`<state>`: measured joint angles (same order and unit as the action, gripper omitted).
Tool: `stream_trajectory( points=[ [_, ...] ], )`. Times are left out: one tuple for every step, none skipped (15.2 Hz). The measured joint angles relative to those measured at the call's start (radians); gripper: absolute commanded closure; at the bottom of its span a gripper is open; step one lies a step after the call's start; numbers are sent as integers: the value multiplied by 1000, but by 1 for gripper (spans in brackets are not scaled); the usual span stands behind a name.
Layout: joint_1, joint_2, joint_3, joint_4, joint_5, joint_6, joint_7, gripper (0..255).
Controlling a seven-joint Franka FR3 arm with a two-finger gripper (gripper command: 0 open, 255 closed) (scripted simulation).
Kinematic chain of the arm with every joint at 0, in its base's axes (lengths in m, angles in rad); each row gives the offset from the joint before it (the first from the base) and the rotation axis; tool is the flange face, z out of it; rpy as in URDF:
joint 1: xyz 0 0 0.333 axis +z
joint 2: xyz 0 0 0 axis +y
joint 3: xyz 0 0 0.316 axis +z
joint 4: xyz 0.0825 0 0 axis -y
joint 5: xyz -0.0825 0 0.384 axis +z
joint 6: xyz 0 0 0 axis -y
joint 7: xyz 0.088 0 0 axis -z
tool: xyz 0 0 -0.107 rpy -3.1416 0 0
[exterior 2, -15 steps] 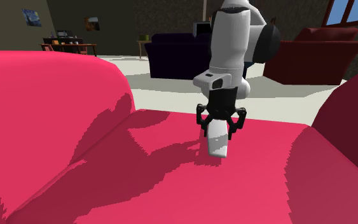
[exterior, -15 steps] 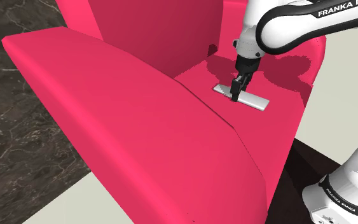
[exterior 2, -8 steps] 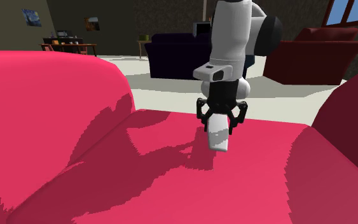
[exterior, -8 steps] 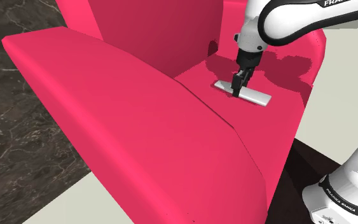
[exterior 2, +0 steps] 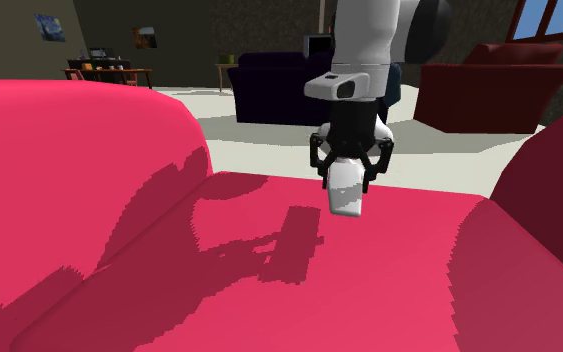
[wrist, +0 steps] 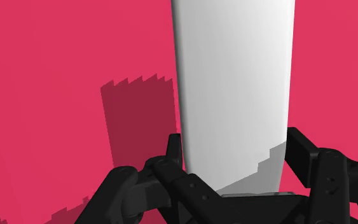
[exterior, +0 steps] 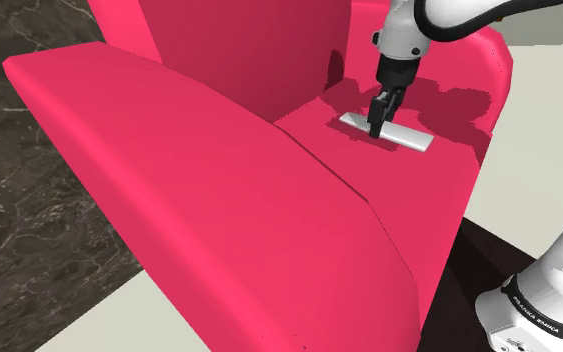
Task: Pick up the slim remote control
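Above the seat cushion of a bright pinkish-red upholstered sofa [exterior: 219, 190] [exterior 2: 119, 210] [wrist: 44, 63], the all-black two-finger gripper [exterior: 375, 128] [exterior 2: 347, 180] [wrist: 234, 149] of the white robot arm [exterior: 405, 38] [exterior 2: 369, 40] holds a slim, flat, pale grey-white remote control [exterior: 412, 138] [exterior 2: 346, 197] [wrist: 234, 83]. The black fingers [wrist: 173, 151] are drawn in only as far as the remote's width and press against its two long edges. The remote is a plain, thin, elongated slab with straight parallel sides, softly rounded at the end seen in the second exterior view; no buttons or markings can be made out on its smooth surface. Its broad face is turned toward the seat cushion, and it is clasped nearer one end, so the longer part sticks out beyond the fingers. It hangs clear of the sofa: its dark shadow [exterior 2: 294, 240] [wrist: 139, 121] lies on the seat cushion apart from the remote itself, and red upholstery shows between the two. The remote sits over the middle-to-front part of the seat, away from the sofa's backrest and between its two armrests.
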<state>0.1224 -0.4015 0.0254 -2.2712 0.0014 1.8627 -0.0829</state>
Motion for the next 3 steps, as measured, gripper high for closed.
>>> stream_trajectory(
  points=[
    [0,0,0,12,0,-12,0,255],
    [0,-3,0,25,0,-28,0,255],
    [0,-4,0,34,0,-38,0,255]
  ],
)
